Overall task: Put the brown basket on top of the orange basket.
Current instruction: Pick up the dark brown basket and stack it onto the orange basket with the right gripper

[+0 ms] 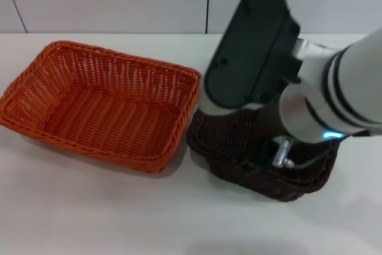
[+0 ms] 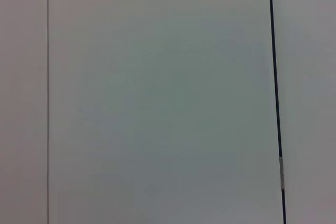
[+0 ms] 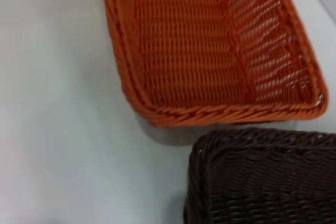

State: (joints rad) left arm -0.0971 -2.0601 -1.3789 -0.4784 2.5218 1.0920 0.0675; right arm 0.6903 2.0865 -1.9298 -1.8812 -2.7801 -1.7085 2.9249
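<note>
- Brown basket point(image 1: 262, 168), head view: it sits on the white table point(image 1: 89, 207) to the robot's right of the orange basket point(image 1: 101, 103). Its near-left corner lies just beside the orange basket's right end, with at most a thin strip of table between them; contact cannot be ruled out. The orange basket lies flat, mouth up, with nothing inside it.
- Head view, arm: the right arm point(image 1: 334, 94) reaches in from the right and hangs over the brown basket, covering most of its far half. A dark housing on the wrist point(image 1: 253, 49) hides the right gripper itself, so I cannot tell whether it is spread, closed or gripping the rim. A small metal fitting point(image 1: 282, 152) shows low over the brown basket's inside.
- Left wrist view: only a pale wall panel point(image 2: 157, 103) with a dark vertical seam point(image 2: 276, 103) appears. Neither basket nor the left gripper shows, so its state is out of sight.
- Right wrist view: the brown basket's corner and braided rim point(image 3: 262, 177) fill the nearest part of the picture. The orange basket point(image 3: 210, 51) lies beyond it, its braided rim running alongside the brown rim with a thin band of table point(image 3: 68, 129) showing between them. No fingers show in this view.
</note>
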